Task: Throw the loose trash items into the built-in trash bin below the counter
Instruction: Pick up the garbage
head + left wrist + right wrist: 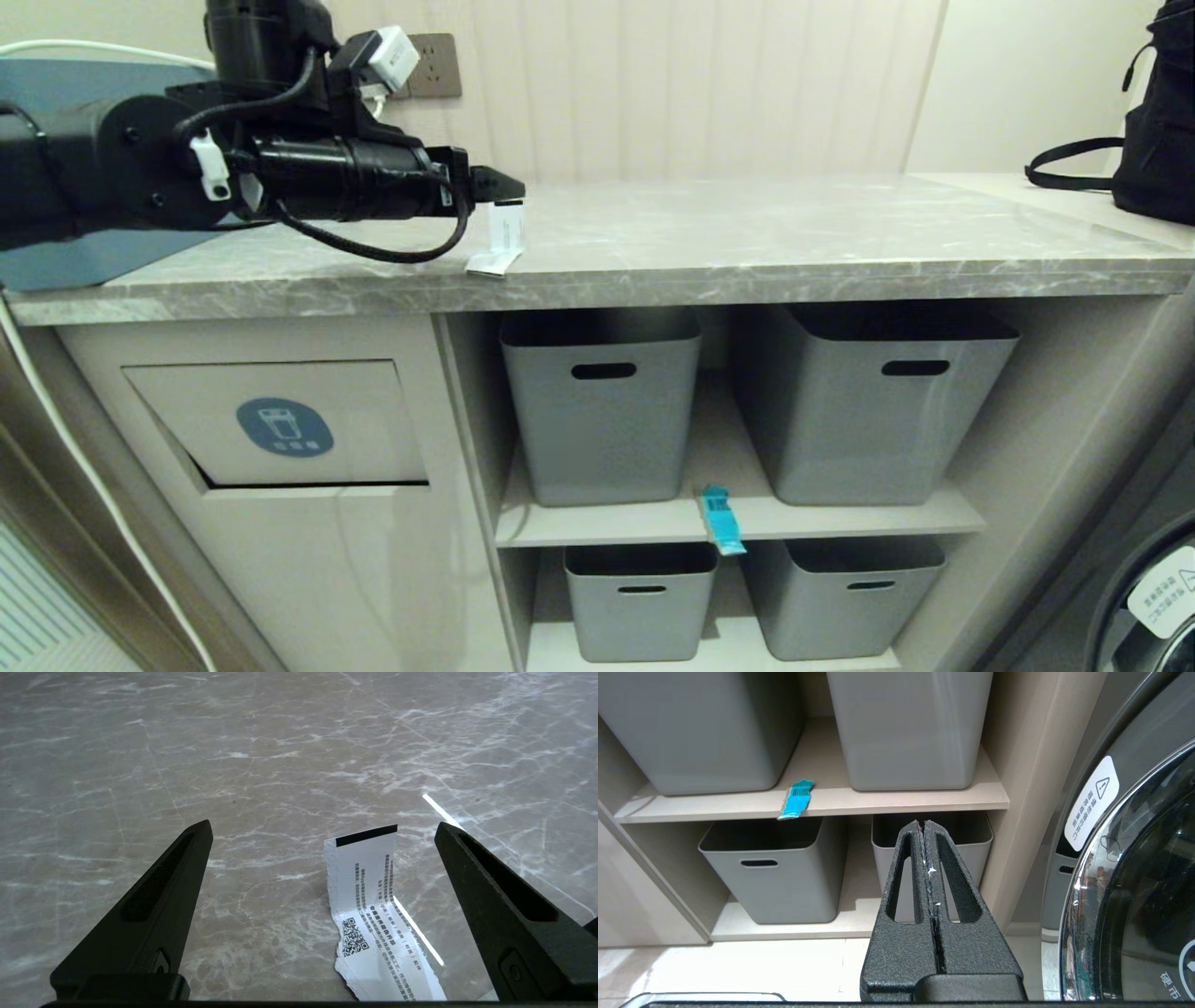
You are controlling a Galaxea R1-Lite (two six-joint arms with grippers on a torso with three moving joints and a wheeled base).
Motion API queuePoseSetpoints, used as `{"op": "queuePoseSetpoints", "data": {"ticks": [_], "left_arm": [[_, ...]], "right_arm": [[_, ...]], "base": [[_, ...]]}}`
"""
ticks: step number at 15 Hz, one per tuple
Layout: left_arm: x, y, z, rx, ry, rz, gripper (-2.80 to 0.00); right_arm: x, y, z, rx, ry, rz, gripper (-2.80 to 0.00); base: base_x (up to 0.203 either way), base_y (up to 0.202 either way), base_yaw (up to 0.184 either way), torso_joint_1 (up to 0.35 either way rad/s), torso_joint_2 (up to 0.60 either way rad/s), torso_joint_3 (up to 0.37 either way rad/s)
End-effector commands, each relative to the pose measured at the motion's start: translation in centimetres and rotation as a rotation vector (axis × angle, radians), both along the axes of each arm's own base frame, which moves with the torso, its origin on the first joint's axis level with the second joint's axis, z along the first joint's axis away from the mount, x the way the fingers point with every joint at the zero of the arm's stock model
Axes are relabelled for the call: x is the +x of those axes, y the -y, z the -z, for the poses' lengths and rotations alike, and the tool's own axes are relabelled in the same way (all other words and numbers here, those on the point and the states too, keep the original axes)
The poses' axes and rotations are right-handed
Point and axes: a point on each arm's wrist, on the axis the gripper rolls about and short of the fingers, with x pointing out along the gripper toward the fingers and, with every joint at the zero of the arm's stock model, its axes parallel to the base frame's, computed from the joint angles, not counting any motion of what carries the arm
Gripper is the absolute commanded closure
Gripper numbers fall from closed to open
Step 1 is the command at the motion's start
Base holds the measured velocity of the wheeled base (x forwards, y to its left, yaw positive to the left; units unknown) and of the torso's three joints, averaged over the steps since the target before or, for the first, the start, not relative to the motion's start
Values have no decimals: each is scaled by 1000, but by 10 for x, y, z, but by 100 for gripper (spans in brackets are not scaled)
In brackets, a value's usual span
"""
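The left gripper [322, 830] hangs low over the counter [747, 233], its fingers [154, 905] spread wide and empty, with the paper strip [373, 914] lying in the gap between them, nearer one finger and touching neither. The strip is white, printed, with a black end; part of it lies flat on the marble and the black end curls upward. From the head view the left gripper [499, 187] reaches in from the left at the counter's front edge, just above the strip [499, 243]. Below and to the left is the bin [280, 425], its flap with a blue oval sticker. A teal wrapper [722, 520] lies on the shelf [840, 518] between two grey baskets [602, 411], overhanging the edge. The right gripper [924, 828] is pressed shut, empty, low before the shelves beside a washer door [1134, 882].
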Motion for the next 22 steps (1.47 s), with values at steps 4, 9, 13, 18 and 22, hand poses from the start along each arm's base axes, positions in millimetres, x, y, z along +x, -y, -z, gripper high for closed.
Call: {"op": "queuePoseSetpoints", "data": {"ticks": [4,9,13,18,22], "left_arm": [[4,11,8,7,-16,20,-280],[6,19,14,19,-30,12,-280],[6,21,16,29,-44,-11,-280],[4,26,18,38,-59,-10,-280],[7,27,21,39,-59,-11,-280]], "right_arm": [[0,0,0,0,0,0,0],[0,0,0,0,0,0,0],[0,0,0,0,-1,0,0],[0,0,0,0,-1,0,0],[0,0,0,0,0,0,0]], "base": [[0,0,0,0,0,0],[0,0,0,0,0,0],[0,0,0,0,0,0],[0,0,0,0,0,0],[0,0,0,0,0,0]]}}
